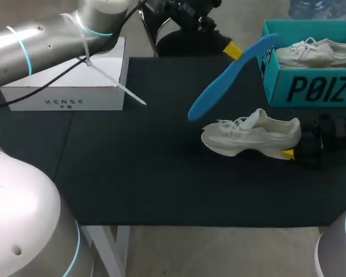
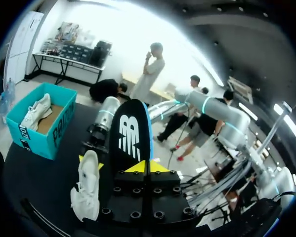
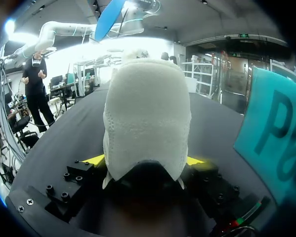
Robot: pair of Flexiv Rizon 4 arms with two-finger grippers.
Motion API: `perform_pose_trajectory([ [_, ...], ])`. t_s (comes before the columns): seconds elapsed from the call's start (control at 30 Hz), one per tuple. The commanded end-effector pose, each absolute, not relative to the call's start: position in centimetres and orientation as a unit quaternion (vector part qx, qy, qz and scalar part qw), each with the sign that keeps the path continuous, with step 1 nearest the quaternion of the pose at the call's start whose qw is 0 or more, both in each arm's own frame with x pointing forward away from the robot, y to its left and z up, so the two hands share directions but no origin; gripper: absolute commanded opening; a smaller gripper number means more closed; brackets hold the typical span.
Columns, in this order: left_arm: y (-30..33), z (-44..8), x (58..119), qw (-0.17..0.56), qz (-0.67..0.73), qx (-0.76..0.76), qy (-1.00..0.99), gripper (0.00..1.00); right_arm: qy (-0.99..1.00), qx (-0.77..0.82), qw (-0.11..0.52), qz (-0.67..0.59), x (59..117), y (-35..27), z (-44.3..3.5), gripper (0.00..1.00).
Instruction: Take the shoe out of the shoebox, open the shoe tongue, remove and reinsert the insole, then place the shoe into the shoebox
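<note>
A white sneaker (image 1: pixel 250 137) lies on its sole on the black mat, toe to the left. My right gripper (image 1: pixel 293 144) is shut on its heel, yellow tips (image 3: pixel 96 159) pressed against both sides of the heel (image 3: pixel 148 113). My left gripper (image 1: pixel 233 51) hangs above the table, shut on the side edge of a blue insole (image 1: pixel 230 75), which slants down toward the sneaker's laces. From the left wrist the insole (image 2: pixel 132 136) rises straight out of the closed gripper (image 2: pixel 147 167), the sneaker (image 2: pixel 87 185) beside it below. The teal shoebox (image 1: pixel 311 89) stands open at the back right.
A second white sneaker (image 1: pixel 314 53) lies inside the shoebox. A closed white box (image 1: pixel 69 86) sits at the back left under my left arm. The black mat (image 1: pixel 132 173) covers the table; its front edge runs near my base.
</note>
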State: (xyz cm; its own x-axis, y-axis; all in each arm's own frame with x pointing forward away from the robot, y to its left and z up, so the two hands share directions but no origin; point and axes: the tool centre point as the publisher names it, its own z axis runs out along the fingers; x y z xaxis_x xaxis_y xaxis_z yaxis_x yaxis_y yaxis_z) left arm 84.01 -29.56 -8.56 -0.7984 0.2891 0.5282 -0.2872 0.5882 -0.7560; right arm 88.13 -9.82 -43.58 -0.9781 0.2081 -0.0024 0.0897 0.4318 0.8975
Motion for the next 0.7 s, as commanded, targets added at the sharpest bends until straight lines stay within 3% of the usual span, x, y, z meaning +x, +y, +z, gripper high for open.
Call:
perform_pose_trajectory([
  [0.03, -27.2, -10.5, 84.1, 0.371, 0.508, 0.018, -0.777, 0.00, 0.845, 0.090, 0.056, 0.524, 88.0, -9.6, -44.9, 0.00],
  [0.2, -25.4, -10.1, 84.1, 0.384, 0.558, 0.022, -0.735, 0.00, 0.845, 0.090, 0.056, 0.524, 88.0, -9.6, -44.9, 0.00],
  [0.4, -24.0, -9.0, 83.3, 0.335, 0.658, -0.006, -0.675, 0.00, 0.845, 0.090, 0.056, 0.524, 88.0, -9.6, -44.9, 0.00],
  [0.7, -25.4, -6.9, 81.7, 0.356, 0.709, -0.052, -0.607, 0.00, 0.845, 0.090, 0.056, 0.524, 88.0, -9.6, -44.9, 0.00],
])
